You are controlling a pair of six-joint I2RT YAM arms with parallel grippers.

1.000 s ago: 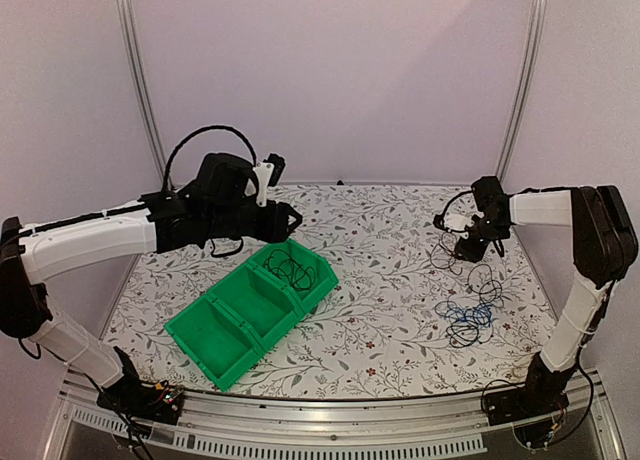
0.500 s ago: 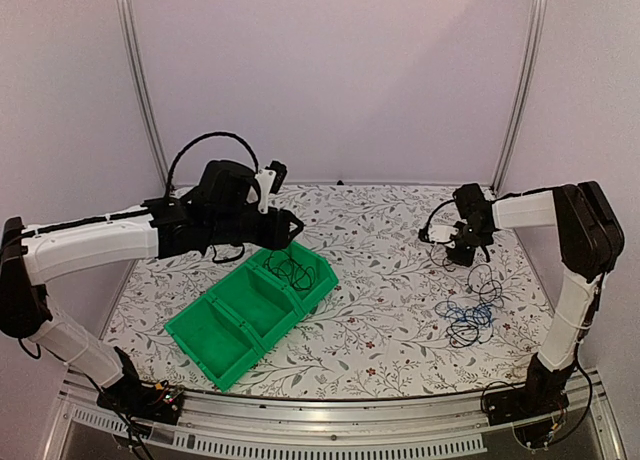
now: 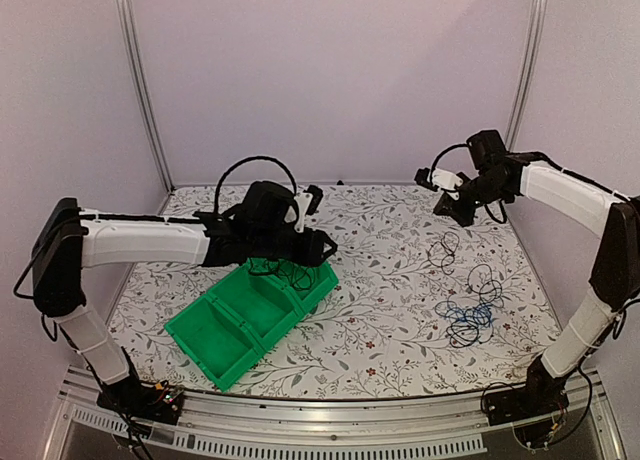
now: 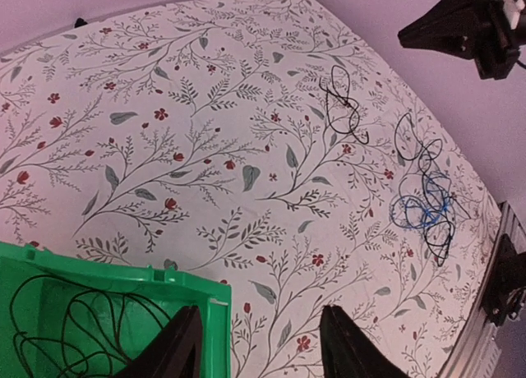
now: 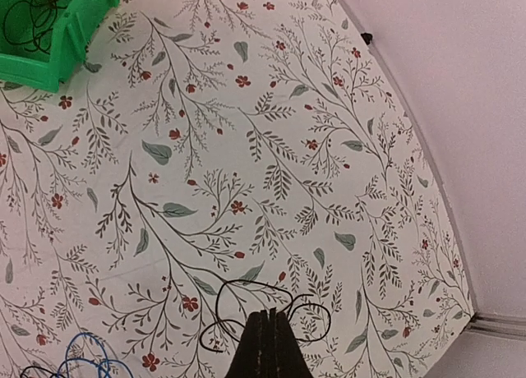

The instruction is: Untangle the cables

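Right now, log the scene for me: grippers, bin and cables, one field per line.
left gripper: open, over the green bin's far end
right gripper: shut, high over the table, no cable seen in it
bin contents: black cable in far compartment
blue cable: on table, tangled with black cables
lone black cable: on table, seemingly apart from that tangle

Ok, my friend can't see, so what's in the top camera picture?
Over a flowery table, the left gripper hangs open above the far end of a green bin holding a black cable. The right gripper, shut, hovers over loose black cables, with a blue cable nearby.
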